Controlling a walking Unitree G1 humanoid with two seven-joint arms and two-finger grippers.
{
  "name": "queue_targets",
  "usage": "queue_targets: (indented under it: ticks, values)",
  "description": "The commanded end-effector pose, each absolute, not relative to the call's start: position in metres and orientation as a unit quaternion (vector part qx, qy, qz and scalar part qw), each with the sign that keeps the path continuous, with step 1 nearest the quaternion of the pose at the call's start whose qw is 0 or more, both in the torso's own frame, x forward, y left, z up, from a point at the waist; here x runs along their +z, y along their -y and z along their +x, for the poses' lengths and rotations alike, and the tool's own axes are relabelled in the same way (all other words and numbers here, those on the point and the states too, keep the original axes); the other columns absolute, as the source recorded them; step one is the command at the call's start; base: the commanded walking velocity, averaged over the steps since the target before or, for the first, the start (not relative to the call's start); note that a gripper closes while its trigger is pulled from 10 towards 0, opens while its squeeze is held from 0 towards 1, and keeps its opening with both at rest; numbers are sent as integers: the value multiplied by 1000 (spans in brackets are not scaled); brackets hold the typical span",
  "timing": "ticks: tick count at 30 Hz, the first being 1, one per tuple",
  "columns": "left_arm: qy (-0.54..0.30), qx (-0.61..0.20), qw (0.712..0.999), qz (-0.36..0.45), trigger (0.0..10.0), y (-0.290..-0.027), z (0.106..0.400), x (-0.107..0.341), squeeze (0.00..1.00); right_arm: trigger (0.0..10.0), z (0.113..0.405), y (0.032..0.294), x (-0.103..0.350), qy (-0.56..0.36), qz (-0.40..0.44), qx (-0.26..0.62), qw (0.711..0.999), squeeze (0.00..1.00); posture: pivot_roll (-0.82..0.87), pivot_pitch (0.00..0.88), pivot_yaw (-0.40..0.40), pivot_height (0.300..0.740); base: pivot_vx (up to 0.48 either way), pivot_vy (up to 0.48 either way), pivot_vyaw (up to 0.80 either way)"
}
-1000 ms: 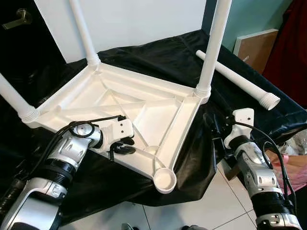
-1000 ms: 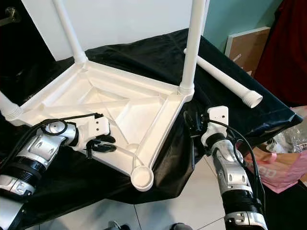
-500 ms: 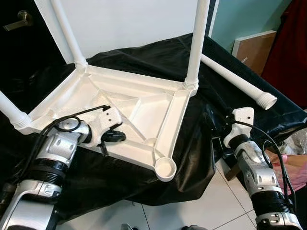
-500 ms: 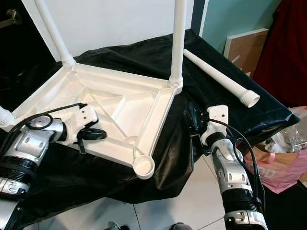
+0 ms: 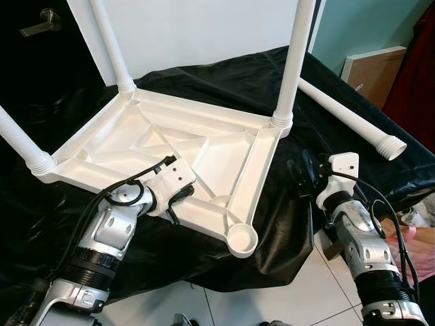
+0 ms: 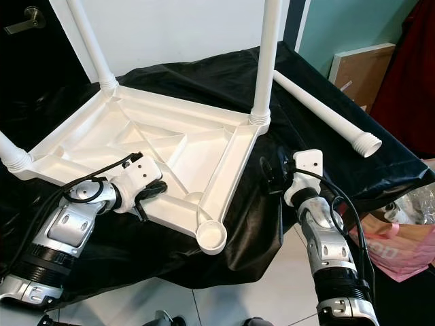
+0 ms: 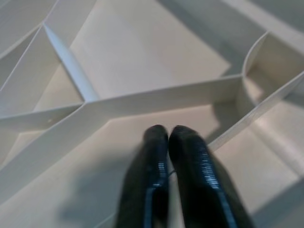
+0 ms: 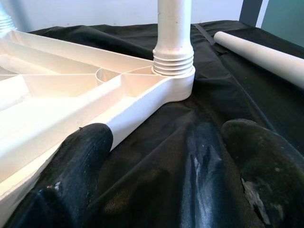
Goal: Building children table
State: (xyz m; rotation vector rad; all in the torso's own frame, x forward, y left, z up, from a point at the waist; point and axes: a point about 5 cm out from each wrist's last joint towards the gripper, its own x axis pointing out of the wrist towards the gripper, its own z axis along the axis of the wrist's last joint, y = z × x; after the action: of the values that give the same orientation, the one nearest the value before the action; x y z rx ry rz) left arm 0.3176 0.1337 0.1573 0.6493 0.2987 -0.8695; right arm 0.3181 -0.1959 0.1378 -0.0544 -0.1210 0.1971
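White tabletop (image 5: 170, 146) lay upside down on a black sheet (image 5: 224, 81) that covered the raised surface it rested on, ribbed underside up. Nearest corner had an empty round leg socket (image 5: 242, 240), over the black sheet, short of the sheet's front edge.

Left gripper (image 5: 174, 204) was at the tabletop's near edge, reaching into the ribbed underside. In the left wrist view its two black fingers (image 7: 185, 156) were pressed together, tips touching, nothing visible between them, resting against a flat panel just short of a rib junction.

Right gripper (image 6: 272, 178) sat just off the tabletop's right edge, low over the black sheet. Right wrist view showed its fingers (image 8: 80, 156) spread wide, holding nothing; one finger lay beside the tabletop's rim, the other on the sheet.

Three legs were already screwed in and stood upright: one at the far right corner (image 5: 293, 68), one at the far left corner (image 5: 112, 44), one at the left corner (image 5: 17, 136).

A fourth, loose leg (image 5: 350, 119) lay flat on the sheet beyond the right gripper, threaded end toward the right edge.

Behind were a white wall, a dark door with a handle (image 5: 41, 20), and a brown board (image 5: 370, 71) leaning at right.
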Motion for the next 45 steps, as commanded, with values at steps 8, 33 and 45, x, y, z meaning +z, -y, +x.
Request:
queue_targets:
  ticks: [8, 33, 45]
  values:
    - [-115, -483, 828, 262, 10000, -133, 311, 175, 0, 10000, 318, 198, 137, 61, -29, 99, 993, 0, -61, 98, 28, 740, 0, 0, 0]
    - [-173, -506, 812, 234, 10000, -165, 275, 162, 0, 10000, 315, 204, 138, 64, -33, 90, 993, 0, -56, 93, 13, 740, 0, 0, 0]
    - [-211, -477, 824, 222, 10000, -164, 260, 135, 0, 10000, 322, 196, 140, 64, -34, 109, 991, 0, -37, 79, -12, 740, 0, 0, 0]
